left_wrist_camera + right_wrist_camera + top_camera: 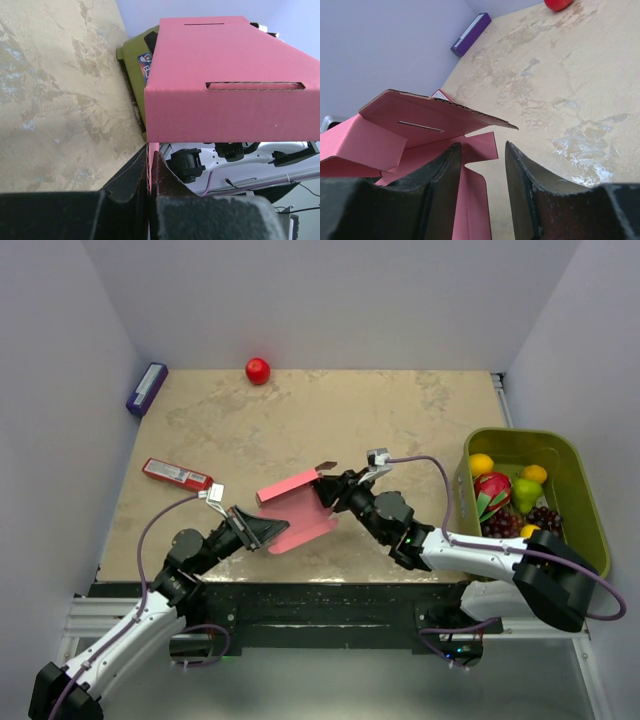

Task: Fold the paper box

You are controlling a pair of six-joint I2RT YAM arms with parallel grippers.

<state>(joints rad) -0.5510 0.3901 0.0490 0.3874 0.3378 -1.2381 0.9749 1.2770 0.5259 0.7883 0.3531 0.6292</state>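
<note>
The pink paper box [297,508] is a partly folded card sheet near the table's front middle, one slotted panel raised. My left gripper [262,530] is shut on its near left edge; in the left wrist view the thin pink card [151,150] is pinched between the jaws and a slotted panel [235,85] stands above. My right gripper [335,492] is open at the sheet's right side. In the right wrist view its fingers [445,170] straddle a pink tab [477,147], under the raised slotted flap [425,120]; nothing is clamped.
A narrow red packet [177,474] lies at the left. A purple box [146,388] sits at the back left corner, a red ball [258,370] at the back. A green bin [575,485] holding toy fruit stands at the right edge.
</note>
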